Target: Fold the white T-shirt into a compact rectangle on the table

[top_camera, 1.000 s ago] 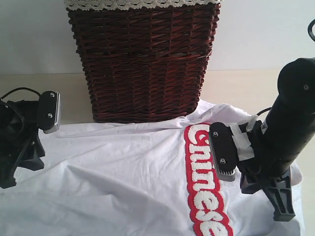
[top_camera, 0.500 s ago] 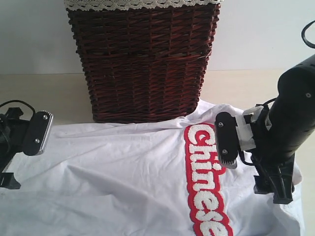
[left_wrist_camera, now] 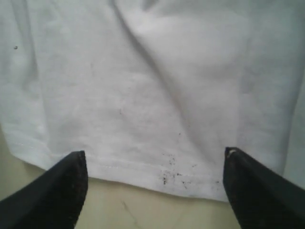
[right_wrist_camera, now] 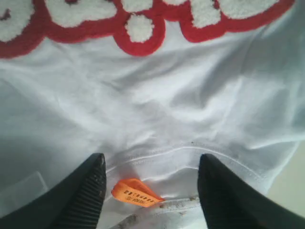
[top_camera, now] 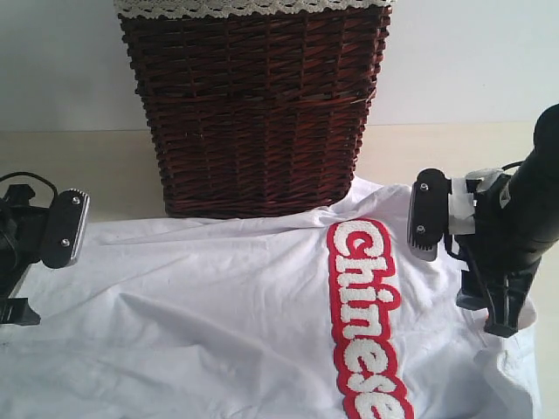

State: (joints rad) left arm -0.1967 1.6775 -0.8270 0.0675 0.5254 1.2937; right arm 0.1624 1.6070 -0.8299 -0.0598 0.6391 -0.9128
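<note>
- The left gripper [left_wrist_camera: 155, 155] is holding its two dark fingers [left_wrist_camera: 62, 186] wide apart and is clamping nothing.
- The stitched hem [left_wrist_camera: 124, 167] of the white T-shirt [top_camera: 218, 297] is running across the gap between those fingertips. The shirt's body is spreading out beyond the tips.
- A strip of the table [left_wrist_camera: 143, 214] is showing on the wrist side of that hem, between the fingers.
- A scatter of small dark specks [left_wrist_camera: 169, 177] is sitting on the cloth just beyond the hem, nearer one fingertip than the other.
- The right gripper [right_wrist_camera: 152, 160] is also standing with its ribbed fingers [right_wrist_camera: 86, 191] apart, closing on nothing.
- A small orange tag [right_wrist_camera: 136, 193] is lying between its fingers, back from the tips, on the white cloth.
- A curved seam [right_wrist_camera: 157, 153] is crossing the gap from one tip to the other.
- The fuzzy red-and-white lettering [top_camera: 367, 314] is lying well beyond the right fingertips.
- In the exterior view, the shirt is lying spread on the table between the two grippers.
- A dark wicker basket [top_camera: 253, 113] is standing beyond the two grippers, and the shirt's far edge is reaching its foot.
</note>
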